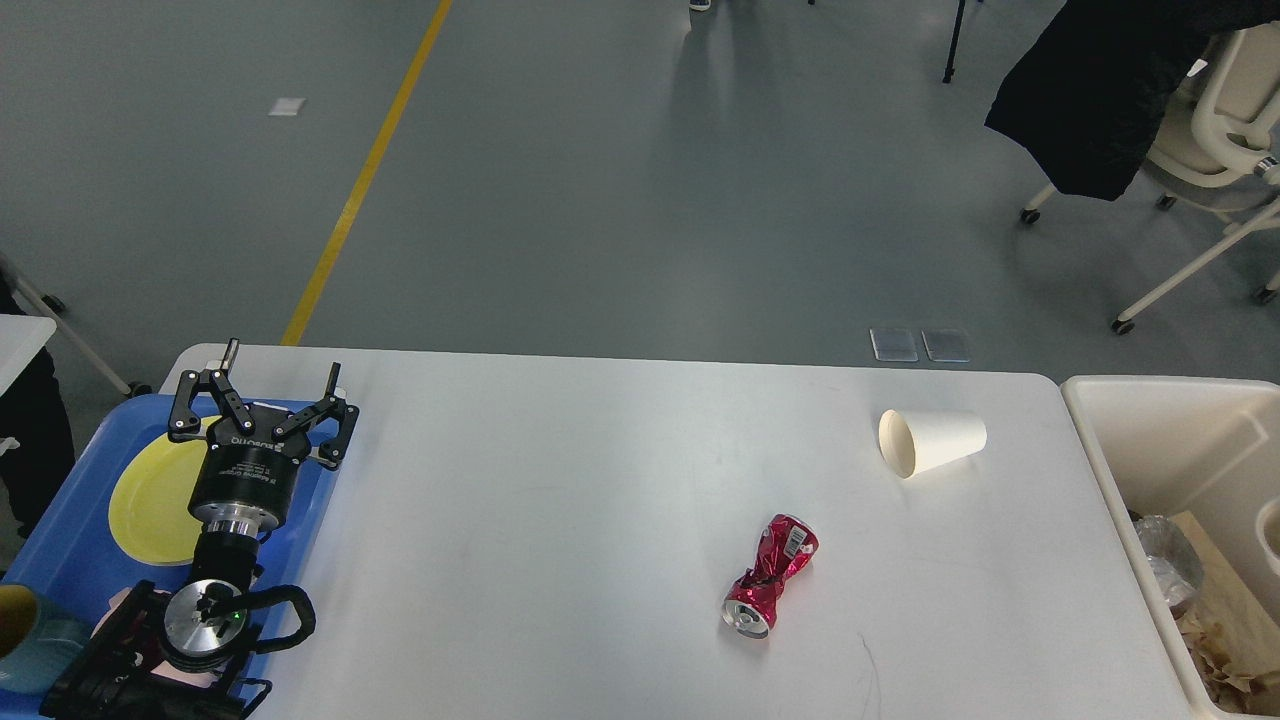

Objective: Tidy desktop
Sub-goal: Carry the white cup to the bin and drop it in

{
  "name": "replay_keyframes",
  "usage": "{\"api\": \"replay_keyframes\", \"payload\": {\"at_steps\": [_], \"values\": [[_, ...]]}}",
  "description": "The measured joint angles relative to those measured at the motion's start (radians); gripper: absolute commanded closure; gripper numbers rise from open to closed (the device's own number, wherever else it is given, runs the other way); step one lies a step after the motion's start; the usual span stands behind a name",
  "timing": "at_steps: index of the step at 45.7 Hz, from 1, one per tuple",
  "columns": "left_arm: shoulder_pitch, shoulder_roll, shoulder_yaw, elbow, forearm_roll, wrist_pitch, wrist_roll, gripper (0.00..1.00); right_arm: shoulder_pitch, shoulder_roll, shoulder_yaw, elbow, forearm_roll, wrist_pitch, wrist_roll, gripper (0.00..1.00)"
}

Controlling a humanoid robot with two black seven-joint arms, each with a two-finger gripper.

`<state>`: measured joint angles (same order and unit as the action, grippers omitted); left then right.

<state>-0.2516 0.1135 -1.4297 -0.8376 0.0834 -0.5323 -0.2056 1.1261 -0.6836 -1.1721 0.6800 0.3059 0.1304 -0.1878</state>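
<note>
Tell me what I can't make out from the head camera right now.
- Right gripper: out of view past the right edge.
- Bin contents: cut off by the right and bottom edges; only crumpled trash shows.
- Mug on the blue tray: cut by the left edge.
- Tray's near part: hidden under the left arm.
</note>
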Motion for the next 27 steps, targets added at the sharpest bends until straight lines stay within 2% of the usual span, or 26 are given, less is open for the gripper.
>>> {"api": "replay_keyframes", "payload": {"at_steps": [9, 11, 15, 22, 23, 25, 27], "values": [[0.000, 0.000, 0.000, 0.000, 0.000, 0.000, 0.000, 0.04, -0.440, 0.178, 0.270, -0.535, -0.002, -0.001, 0.001, 1.00], [0.000, 0.000, 0.000, 0.000, 0.000, 0.000, 0.000, 0.04, -0.502, 0.220, 0.299, -0.614, -0.003, 0.000, 0.001, 1.00], [0.000, 0.000, 0.000, 0.000, 0.000, 0.000, 0.000, 0.04, -0.570, 0.283, 0.324, -0.697, -0.004, -0.001, 0.002, 1.00], [0.000, 0.000, 0.000, 0.000, 0.000, 0.000, 0.000, 0.04, -0.592, 0.316, 0.340, -0.721, -0.003, -0.019, 0.001, 1.00], [0.000, 0.000, 0.000, 0.000, 0.000, 0.000, 0.000, 0.04, -0.593, 0.318, 0.341, -0.721, -0.003, -0.023, 0.001, 0.96], [0.000, 0.000, 0.000, 0.000, 0.000, 0.000, 0.000, 0.04, -0.594, 0.321, 0.341, -0.722, -0.003, -0.029, 0.001, 0.64], [0.000, 0.000, 0.000, 0.000, 0.000, 0.000, 0.000, 0.04, -0.595, 0.322, 0.341, -0.722, -0.003, -0.034, 0.001, 0.26]]}}
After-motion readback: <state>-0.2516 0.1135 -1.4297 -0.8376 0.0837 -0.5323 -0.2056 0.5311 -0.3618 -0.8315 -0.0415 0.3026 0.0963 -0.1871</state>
